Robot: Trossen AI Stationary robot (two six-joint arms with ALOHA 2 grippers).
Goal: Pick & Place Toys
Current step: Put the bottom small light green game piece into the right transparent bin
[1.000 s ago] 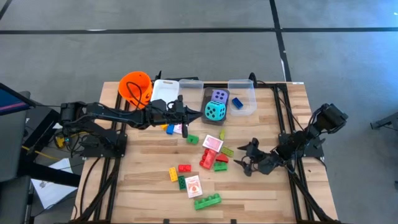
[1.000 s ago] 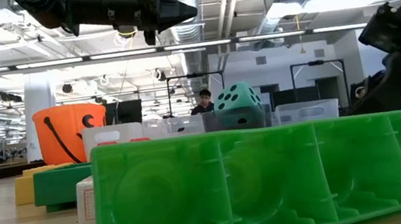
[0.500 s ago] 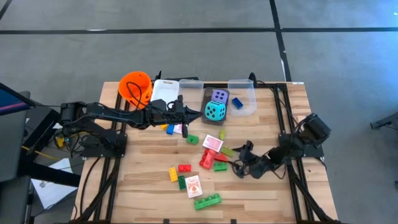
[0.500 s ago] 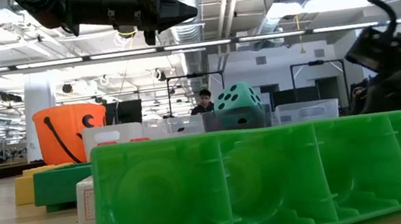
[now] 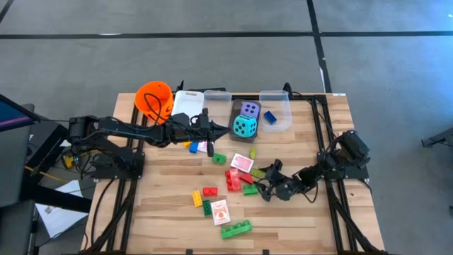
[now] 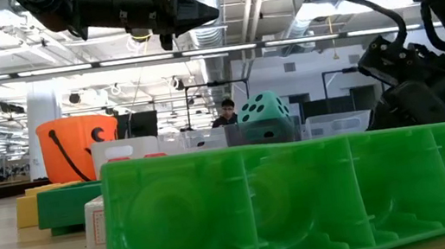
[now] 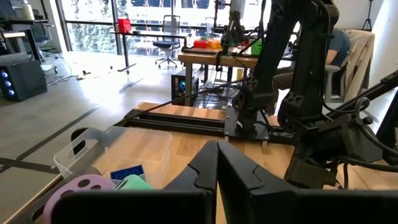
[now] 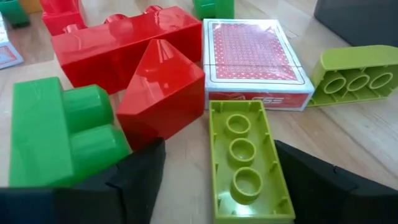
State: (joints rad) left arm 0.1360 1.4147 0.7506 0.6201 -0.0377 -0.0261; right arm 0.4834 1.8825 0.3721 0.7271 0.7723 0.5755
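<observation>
Approach for a grasp on a small brick. The right gripper (image 5: 269,185) sits low over the table (image 5: 170,212) with its jaws spread wide. Between them, in the right wrist view, lies a lime-green brick (image 8: 245,163), studs-hollow side up, its long axis running away from the fingers (image 8: 130,180). Just outside one jaw sit a red wedge brick (image 8: 163,87) and a green brick (image 8: 56,134); beyond the jaw tips lies a pink-white card pack (image 8: 254,62), and off the other jaw a second lime brick (image 8: 357,78). To grip cleanly, the jaws probably should centre on the lime brick's long sides and close without catching the red wedge. The left gripper (image 5: 210,132) hangs apart, its jaws pressed together on nothing.
</observation>
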